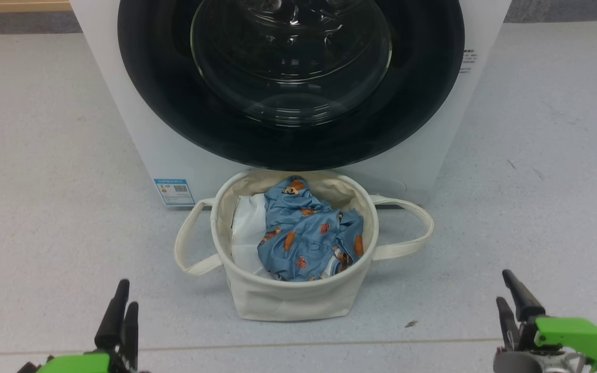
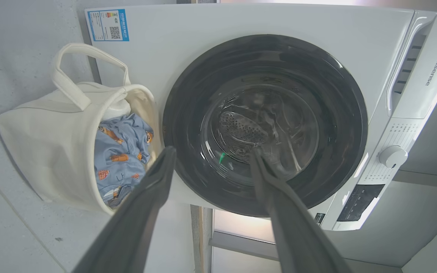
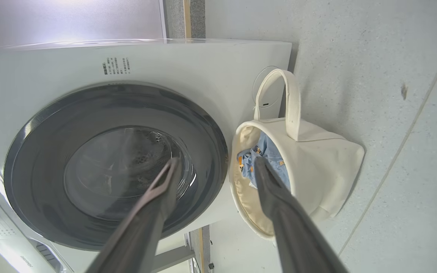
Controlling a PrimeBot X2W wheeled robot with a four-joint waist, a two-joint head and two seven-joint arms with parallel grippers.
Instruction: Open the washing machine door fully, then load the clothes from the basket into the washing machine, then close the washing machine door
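Stage: nothing begun, I judge; opening the door comes first.
Left pincer (image 1: 127,296): lower left of the head view, fingers spread wide and empty, well above the floor (image 1: 44,155), well apart from the basket; likely a waiting pose.
Sticker (image 1: 174,191): blue, low on the washer (image 1: 200,176) front, just left of the basket.
Basket (image 1: 288,305): centre, on the floor close against the washer, below the door; set there, I judge, to keep the carry to the drum (image 2: 241,127) short.
Clothes (image 1: 309,238): bunched inside the basket, right of the white liner (image 1: 246,228).
Door (image 1: 288,150): upper centre, shut flush, so the drum is closed off.
Right pincer (image 1: 504,286): lower right, also wide and empty, well clear of the basket.
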